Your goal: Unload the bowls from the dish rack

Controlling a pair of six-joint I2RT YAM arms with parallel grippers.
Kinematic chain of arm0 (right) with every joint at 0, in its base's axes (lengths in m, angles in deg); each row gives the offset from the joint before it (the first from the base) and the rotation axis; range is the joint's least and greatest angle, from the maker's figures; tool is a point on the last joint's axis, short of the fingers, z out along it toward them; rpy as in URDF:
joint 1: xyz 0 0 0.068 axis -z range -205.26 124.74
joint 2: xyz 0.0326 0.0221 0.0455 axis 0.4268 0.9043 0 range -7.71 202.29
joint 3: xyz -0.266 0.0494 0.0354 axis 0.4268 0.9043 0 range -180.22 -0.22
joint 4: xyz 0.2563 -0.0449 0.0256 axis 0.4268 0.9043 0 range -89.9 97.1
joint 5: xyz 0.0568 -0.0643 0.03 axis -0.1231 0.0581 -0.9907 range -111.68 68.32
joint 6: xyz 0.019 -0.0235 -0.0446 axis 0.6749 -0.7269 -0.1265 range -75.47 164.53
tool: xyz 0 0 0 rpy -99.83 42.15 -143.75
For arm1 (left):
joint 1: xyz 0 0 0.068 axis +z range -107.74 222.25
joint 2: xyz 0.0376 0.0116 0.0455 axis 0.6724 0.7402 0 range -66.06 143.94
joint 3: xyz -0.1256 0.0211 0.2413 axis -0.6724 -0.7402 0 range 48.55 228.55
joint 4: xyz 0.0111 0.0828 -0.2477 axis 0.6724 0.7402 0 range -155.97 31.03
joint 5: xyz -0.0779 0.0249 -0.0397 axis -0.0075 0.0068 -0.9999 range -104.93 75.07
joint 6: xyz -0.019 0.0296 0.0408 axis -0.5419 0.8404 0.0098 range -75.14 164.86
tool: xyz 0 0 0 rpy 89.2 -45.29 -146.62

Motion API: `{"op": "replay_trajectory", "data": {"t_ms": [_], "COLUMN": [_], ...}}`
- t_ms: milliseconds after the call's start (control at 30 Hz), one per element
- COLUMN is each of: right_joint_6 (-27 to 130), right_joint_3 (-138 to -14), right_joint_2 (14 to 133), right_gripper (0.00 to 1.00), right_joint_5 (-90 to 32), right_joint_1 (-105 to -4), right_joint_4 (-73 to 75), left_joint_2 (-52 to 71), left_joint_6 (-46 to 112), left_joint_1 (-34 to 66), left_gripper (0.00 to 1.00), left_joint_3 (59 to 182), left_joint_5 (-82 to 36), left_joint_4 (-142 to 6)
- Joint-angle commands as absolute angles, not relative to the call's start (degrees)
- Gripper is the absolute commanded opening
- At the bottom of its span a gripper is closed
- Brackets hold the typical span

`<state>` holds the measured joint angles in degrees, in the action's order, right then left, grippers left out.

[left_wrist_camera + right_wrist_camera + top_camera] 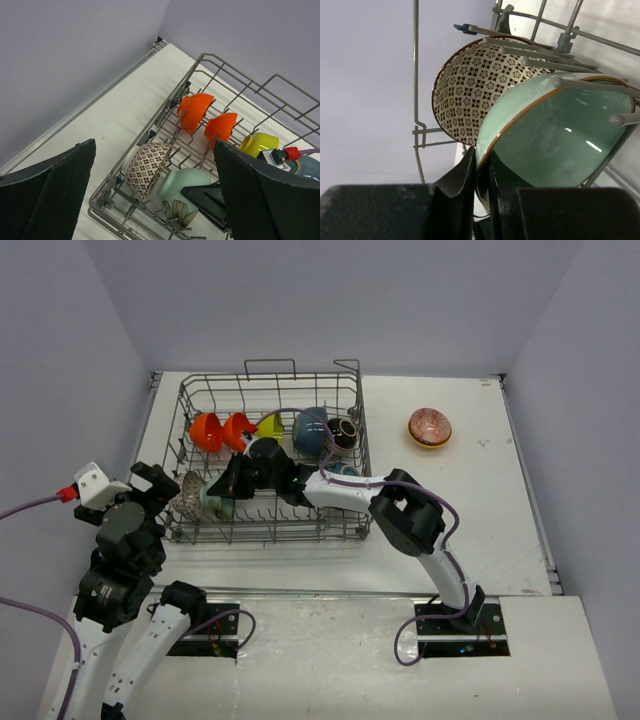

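The grey wire dish rack [266, 537] holds several bowls: two orange-red ones [207, 430], a yellow one [271, 426], a dark blue one [311, 430], a black one with a cream inside [343, 431], a brown-patterned one [187, 494] and a pale green one [214, 502]. My right gripper [228, 485] reaches into the rack and is shut on the pale green bowl's [555, 135] rim, one finger inside and one outside [482, 172]. The patterned bowl [475, 90] leans just left of it. My left gripper [155, 200] is open and empty, above the rack's near left corner [157, 490].
A red-patterned bowl [429, 427] sits upright on the white table to the right of the rack. The rack's upright tines [590, 85] cross over the pale green bowl. Walls close in the table at the back and both sides.
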<state>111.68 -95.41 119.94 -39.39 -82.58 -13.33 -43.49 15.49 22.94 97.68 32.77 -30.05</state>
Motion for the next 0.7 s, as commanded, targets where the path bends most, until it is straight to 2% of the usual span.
{"op": "replay_trajectory", "data": {"t_ms": [0, 667], "right_joint_6": [115.7, 118.5], "right_joint_3": [-94.3, -92.0], "right_joint_2": [117.2, 111.5], "right_gripper": [0.00, 0.00], "right_joint_5": [-42.4, -45.7], "right_joint_1": [-83.1, -82.8], "right_joint_4": [-19.2, -27.2], "left_joint_2": [-42.7, -41.5], "left_joint_6": [16.6, 17.3], "left_joint_1": [22.6, 22.6], "left_gripper": [1.00, 1.00], "left_joint_3": [97.6, 97.5], "left_joint_5": [32.7, 31.7], "left_joint_4": [-32.7, -33.1]}}
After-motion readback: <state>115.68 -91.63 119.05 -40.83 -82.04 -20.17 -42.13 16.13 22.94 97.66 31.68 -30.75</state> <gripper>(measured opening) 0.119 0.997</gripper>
